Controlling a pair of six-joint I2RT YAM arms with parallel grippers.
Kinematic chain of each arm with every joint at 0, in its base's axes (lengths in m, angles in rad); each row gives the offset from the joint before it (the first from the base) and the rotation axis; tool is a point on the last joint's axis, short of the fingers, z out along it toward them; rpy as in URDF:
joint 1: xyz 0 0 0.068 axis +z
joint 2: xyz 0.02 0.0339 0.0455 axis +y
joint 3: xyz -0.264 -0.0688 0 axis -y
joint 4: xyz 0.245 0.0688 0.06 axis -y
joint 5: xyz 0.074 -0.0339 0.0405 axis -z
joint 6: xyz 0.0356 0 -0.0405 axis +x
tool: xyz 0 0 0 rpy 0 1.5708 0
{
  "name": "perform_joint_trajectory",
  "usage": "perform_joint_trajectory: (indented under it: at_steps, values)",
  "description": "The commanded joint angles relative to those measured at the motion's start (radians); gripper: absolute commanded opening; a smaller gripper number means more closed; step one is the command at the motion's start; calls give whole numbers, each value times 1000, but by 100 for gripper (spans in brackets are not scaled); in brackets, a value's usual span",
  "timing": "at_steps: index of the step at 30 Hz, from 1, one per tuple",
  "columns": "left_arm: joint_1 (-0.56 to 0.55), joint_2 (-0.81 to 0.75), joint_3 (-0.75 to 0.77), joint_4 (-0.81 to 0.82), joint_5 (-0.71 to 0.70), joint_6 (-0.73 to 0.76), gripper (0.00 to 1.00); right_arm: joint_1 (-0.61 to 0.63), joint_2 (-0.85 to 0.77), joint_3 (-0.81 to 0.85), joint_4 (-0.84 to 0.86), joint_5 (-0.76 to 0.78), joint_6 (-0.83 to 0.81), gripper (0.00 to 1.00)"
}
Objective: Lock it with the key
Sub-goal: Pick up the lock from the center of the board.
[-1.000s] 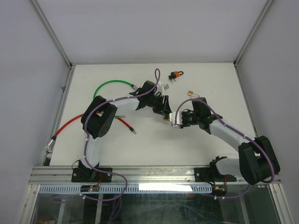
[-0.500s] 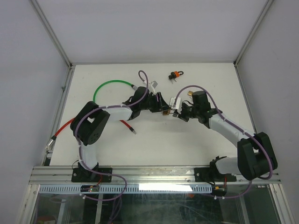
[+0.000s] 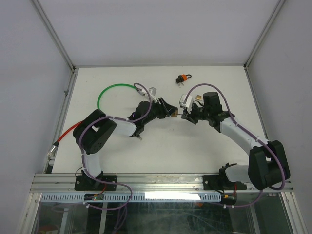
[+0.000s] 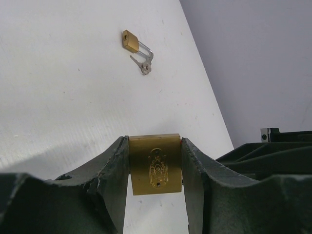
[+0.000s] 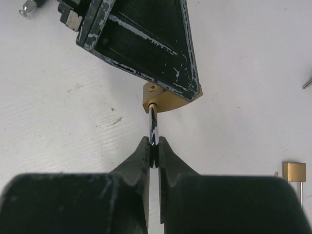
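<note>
My left gripper (image 3: 171, 113) (image 4: 155, 141) is shut on a brass padlock (image 4: 155, 163), clamping its body between both fingers above the white table. The padlock also shows in the right wrist view (image 5: 170, 100), under the left gripper's finger. My right gripper (image 3: 184, 115) (image 5: 154, 141) faces the left one and is shut on a thin shiny metal piece seen edge on, which is the padlock's shackle. Its far end sits in the padlock's end face, beside a small hole. The padlock's shackle shows between the right gripper's fingers.
A second brass padlock (image 4: 130, 40) (image 5: 295, 171) (image 3: 199, 98) with keys on its shackle lies behind the right gripper. A small orange-and-black lock (image 3: 183, 78) lies at the back. A green cable (image 3: 112, 88) and a red cable (image 3: 68, 132) lie on the left.
Both grippers have moved together toward the back of the table, still joined at the padlock. The left arm has risen and the right wrist has swung back.
</note>
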Motion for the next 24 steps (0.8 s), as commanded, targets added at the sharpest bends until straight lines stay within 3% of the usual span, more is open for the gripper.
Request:
perform_joint_trajectory:
  at_steps: [1, 24]
  values:
    - [-4, -89, -36, 282, -53, -36, 19, -9, -53, 14, 11, 29, -20, 0]
    - [-5, -343, -194, 283, -132, 152, 48, -63, -163, -13, -9, -121, -40, 0]
